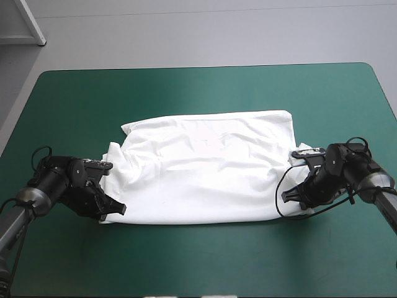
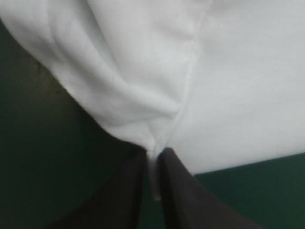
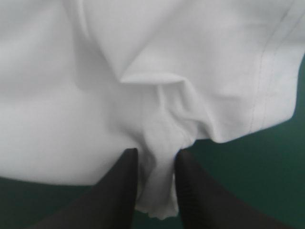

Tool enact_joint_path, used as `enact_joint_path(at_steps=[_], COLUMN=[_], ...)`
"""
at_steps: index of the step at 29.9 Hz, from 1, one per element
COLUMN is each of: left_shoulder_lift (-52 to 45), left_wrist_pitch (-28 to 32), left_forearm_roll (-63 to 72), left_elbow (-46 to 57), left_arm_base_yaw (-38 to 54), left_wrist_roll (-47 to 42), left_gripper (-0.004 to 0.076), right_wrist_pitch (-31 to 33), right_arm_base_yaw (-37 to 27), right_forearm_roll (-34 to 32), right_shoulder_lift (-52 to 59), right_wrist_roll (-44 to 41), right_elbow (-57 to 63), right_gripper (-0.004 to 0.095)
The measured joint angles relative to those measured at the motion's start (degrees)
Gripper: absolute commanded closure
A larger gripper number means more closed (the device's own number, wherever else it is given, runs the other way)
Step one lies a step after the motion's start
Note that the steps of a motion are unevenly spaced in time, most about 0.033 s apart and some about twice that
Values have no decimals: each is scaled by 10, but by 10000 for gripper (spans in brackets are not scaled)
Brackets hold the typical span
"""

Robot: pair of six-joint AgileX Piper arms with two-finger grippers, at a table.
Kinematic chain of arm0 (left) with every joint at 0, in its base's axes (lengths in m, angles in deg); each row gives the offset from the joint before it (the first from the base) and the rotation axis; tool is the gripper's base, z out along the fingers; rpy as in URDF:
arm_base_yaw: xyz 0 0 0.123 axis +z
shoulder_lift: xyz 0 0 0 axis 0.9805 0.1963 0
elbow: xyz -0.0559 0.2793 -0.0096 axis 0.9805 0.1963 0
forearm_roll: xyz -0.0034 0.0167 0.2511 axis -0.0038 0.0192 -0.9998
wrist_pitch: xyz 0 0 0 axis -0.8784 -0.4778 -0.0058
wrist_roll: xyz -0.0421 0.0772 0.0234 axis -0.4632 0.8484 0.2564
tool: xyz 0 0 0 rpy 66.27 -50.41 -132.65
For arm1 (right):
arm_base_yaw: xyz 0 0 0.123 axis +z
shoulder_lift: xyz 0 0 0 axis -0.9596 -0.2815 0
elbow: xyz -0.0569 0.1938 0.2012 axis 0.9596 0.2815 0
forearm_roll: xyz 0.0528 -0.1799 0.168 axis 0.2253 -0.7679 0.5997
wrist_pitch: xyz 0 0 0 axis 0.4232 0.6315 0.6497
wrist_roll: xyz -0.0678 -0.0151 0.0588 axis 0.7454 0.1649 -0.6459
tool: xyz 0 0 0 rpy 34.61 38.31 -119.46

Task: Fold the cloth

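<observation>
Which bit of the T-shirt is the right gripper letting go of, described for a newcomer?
On the teal-green table the white T-shirt lies spread flat. On its right edge, toward the near side, the right gripper has its jaws opening around a narrow bunched tuft. Unlike the smooth cloth around it, it is gathered into a puckered strip.

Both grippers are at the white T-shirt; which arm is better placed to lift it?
Probably left: the right gripper is letting go of a thick bunch of the white short-sleeved T-shirt; the left gripper pinches a thin seam.

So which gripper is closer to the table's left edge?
Left. The left gripper grips the T-shirt's side toward that table edge; the right gripper is at its opposite side.
</observation>
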Motion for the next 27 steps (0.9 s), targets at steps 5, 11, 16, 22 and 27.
enact_joint_path(at_steps=[5,11,16,22,27], left_shoulder_lift=[0,-1,-2,-4,-4], left_wrist_pitch=[24,49,18,-11,9], left_forearm_roll=[-2,-2,-3,-45,-107], left_elbow=[2,-37,-152,-214,-173], left_arm_base_yaw=[0,0,0,0,6], left_wrist_roll=[-6,-34,-38,-57,-113], left_gripper=[164,204,212,212,212], right_wrist_pitch=[-34,-39,-37,-30,-26], right_arm_base_yaw=[0,0,0,0,0], right_forearm_roll=[1,-14,-41,-45,-45], right_shoulder_lift=[0,13,41,72,76], right_wrist_roll=[0,-6,-10,-11,-13], right_elbow=[-6,-73,-119,-122,-122], right_gripper=[157,158,158,170,217])
